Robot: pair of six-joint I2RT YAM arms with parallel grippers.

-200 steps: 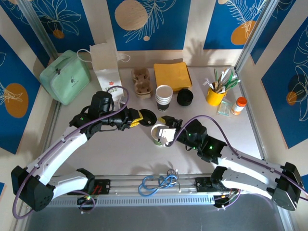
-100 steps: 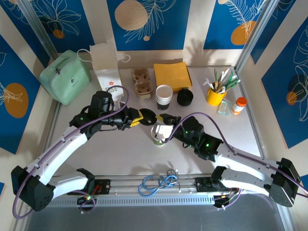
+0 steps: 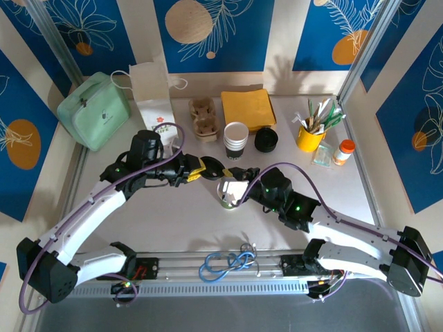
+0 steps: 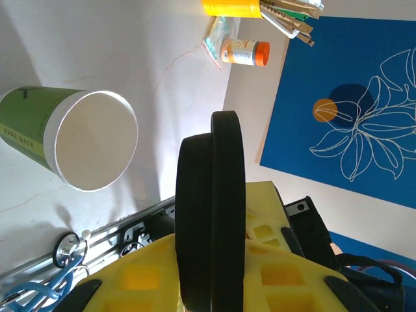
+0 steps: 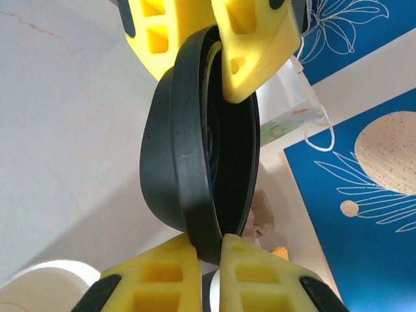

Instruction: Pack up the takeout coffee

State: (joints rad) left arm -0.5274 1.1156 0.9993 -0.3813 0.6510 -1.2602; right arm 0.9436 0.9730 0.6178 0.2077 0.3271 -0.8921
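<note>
Black plastic lid (image 5: 188,162), held on edge between both claws: left claw (image 3: 196,171) clamped on one rim, right claw (image 5: 209,250) closed on the opposite rim. Green paper cup (image 4: 91,146) stands open just below the right claw. The lid looks light, thin, slightly flexible and slick, so it is best pinched gently across the rim.

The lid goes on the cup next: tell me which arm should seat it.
Right, probably. Both arms' jaws pinch the lid, but the right jaws stand almost over the cup; the left jaws are off to its side.
</note>
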